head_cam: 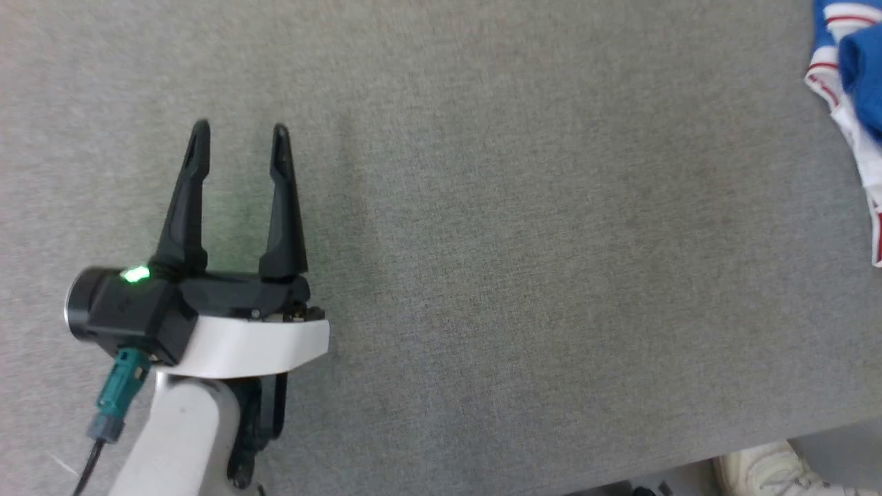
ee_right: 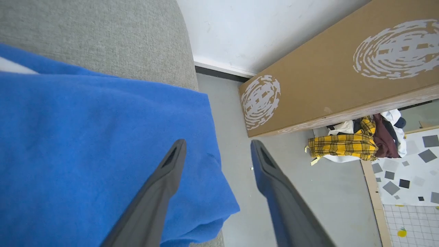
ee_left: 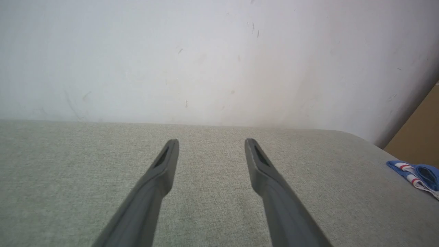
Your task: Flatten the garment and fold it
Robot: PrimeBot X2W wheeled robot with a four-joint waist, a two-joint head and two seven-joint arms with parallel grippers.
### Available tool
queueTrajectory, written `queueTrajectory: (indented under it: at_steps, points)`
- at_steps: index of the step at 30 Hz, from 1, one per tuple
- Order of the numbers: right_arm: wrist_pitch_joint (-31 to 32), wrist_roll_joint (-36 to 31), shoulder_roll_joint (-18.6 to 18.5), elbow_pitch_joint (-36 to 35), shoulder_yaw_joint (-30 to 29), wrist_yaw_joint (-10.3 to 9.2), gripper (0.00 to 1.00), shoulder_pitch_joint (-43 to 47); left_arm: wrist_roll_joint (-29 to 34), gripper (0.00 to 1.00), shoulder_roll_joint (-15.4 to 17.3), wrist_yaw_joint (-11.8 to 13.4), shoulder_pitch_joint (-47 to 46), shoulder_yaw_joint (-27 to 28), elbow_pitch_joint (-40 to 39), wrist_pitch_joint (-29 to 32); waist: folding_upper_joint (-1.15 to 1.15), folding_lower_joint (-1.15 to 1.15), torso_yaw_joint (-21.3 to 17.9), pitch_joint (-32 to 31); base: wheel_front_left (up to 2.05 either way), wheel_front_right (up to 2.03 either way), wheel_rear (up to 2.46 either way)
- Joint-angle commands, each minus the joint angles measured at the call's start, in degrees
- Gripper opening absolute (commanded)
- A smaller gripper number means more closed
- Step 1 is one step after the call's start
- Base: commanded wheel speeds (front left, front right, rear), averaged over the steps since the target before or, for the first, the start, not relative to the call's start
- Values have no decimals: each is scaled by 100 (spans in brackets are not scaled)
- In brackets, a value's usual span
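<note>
The garment, royal blue with white and red-striped trim, lies at the table's far right edge in the head view. Its striped sleeve shows small at the right of the left wrist view. My left gripper hovers open over bare grey table at the left, far from the garment, nothing between its fingers. In the right wrist view my right gripper stands open above the blue cloth, which hangs over the table's edge. Its left finger lies over the cloth; nothing is pinched.
The grey fabric-covered table ends at a white wall. Beside its right end stand a long cardboard box and a heap of clothes on the floor. A pale shoe shows below the table's near edge.
</note>
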Motion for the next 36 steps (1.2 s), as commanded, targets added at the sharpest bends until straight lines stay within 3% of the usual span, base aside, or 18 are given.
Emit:
queueTrajectory:
  at_steps: [1,8,18,28,36]
  points:
    - [-143,18,68,-47,-97,-13,100,151,-36,100,-50,48,108,35,108,-100,0,0,139,-424,0,0,0]
    - [-856,497,715,-780,-397,-13,100,897,-56,100,-145,100,417,170,492,-316,0,0,375,-1172,0,0,0]
    - [-1114,754,1514,-2676,-753,-13,100,2486,108,100,-139,100,811,280,771,-378,0,0,877,-2128,0,0,0]
    - [-1287,111,2774,-4514,-1401,-13,100,3731,130,100,-167,-88,989,369,1034,-383,0,0,1390,-2751,0,0,0]
    - [-1610,-392,3395,-5104,-1477,-13,100,4592,190,100,-353,-229,1274,463,1243,-383,0,0,1574,-2909,0,0,0]
